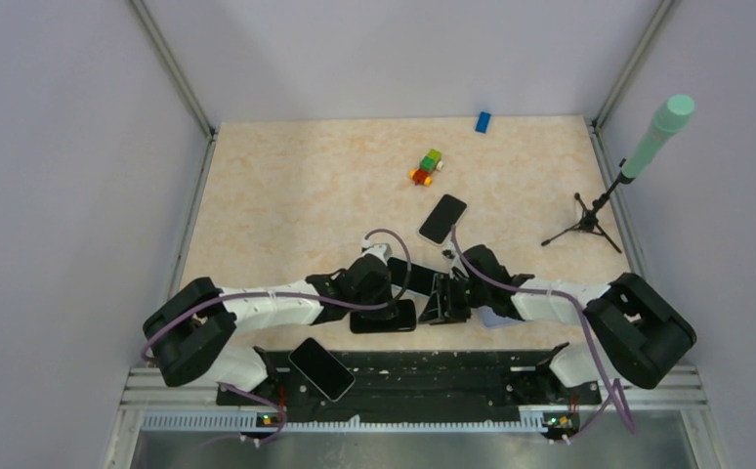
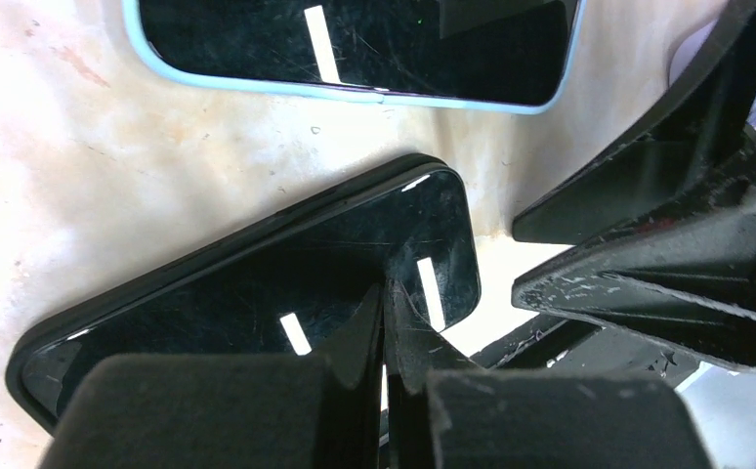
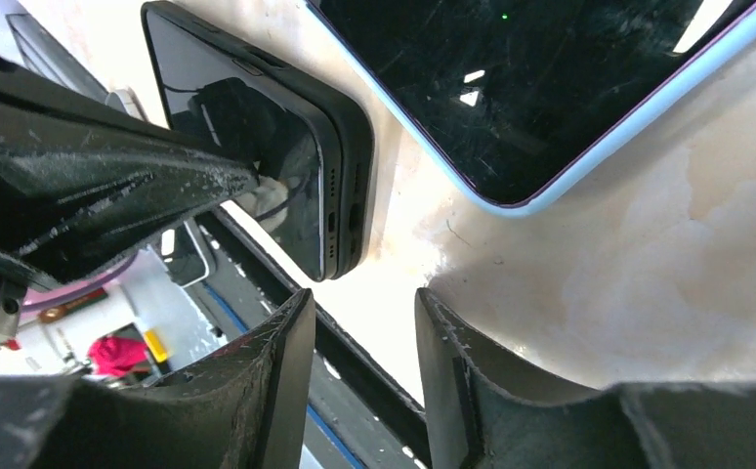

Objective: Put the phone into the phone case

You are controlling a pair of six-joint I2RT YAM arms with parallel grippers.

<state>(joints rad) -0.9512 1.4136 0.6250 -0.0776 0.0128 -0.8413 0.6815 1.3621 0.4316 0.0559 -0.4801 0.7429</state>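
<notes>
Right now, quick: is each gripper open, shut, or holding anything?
Left gripper: shut, nothing between its fingers, tips against the black phone.
Right gripper: open, holding nothing.

I'm seeing the black phone (image 2: 257, 293) lying flat, screen up, sitting on its black case (image 3: 347, 132) near the table's (image 1: 286, 195) front edge.

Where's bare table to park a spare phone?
Left half of the table, out to the toy car, is bare; also between loose phone and tripod. Crowded near centre: left gripper, right gripper, black phone on its case, blue-cased phone.
</notes>
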